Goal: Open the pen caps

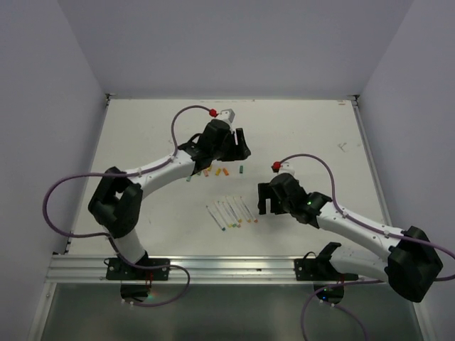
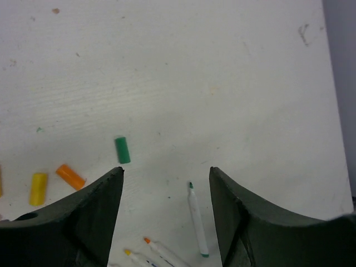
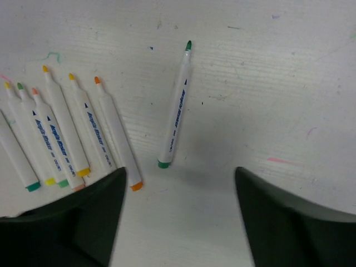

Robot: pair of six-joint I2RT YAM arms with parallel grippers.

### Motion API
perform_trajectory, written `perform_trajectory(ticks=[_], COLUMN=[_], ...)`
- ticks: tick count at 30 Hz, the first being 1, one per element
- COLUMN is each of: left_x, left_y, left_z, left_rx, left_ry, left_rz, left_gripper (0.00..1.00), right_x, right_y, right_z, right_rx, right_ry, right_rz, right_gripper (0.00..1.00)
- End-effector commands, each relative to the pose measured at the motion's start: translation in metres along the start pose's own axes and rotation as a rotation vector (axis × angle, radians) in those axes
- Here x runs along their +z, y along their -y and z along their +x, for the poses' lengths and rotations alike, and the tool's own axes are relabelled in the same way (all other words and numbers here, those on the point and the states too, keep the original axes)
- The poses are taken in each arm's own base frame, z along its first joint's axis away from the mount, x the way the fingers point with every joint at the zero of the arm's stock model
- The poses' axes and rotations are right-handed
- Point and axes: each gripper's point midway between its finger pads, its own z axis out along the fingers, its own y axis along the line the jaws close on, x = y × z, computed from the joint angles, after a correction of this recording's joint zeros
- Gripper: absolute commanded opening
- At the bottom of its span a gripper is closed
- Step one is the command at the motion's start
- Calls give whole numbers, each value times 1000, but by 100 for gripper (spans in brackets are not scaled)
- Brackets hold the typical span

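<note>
A row of pens [image 3: 61, 133] lies side by side toward the near edge of the white, faintly scuffed table [image 1: 306, 128]. They have slim white plastic barrels with blue print, bare pointed tips in yellow, green and orange, and small coloured end plugs. The right gripper [image 3: 179, 172] hangs close by them, its dark matte fingers [image 3: 83, 222] spread apart and empty. One green-tipped pen [image 3: 175, 105], also uncapped, lies near the row but apart from it. Farther in, toward the table's middle, the loose caps rest on the surface. They include a green cap [image 2: 122, 150], an orange cap [image 2: 70, 176] and a yellow cap [image 2: 38, 188], all short smooth cylinders, none touching. The left gripper [image 2: 167, 172] is above them with its fingers wide, gripping nothing.
</note>
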Motion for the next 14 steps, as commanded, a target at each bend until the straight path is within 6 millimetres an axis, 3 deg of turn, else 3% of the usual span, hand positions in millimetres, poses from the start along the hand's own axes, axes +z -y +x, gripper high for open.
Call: perform_trajectory(ticks=[1, 4, 5, 9, 11, 12, 14], left_x=[-40, -62, -69, -104, -119, -130, -152], left_y=[34, 37, 45, 44, 52, 52, 67], left_z=[-16, -2, -9, 15, 16, 30, 26], left_rx=[29, 12, 1, -33, -49, -44, -46], left_ry=[74, 60, 100, 108, 140, 121, 180], left_rz=[151, 216, 265, 376, 453, 509, 641], left_gripper=[68, 82, 100, 100, 100, 100, 100], right_x=[-5, -10, -11, -15, -21, -20, -29], right_y=[11, 21, 22, 21, 12, 12, 0], right_z=[4, 10, 10, 14, 12, 21, 6], right_rx=[41, 58, 75, 89, 100, 104, 118], right_ry=[-2, -23, -22, -26, -9, -22, 62], right_rz=[48, 97, 103, 86, 15, -2, -93], right_gripper=[98, 99, 99, 99, 99, 99, 99])
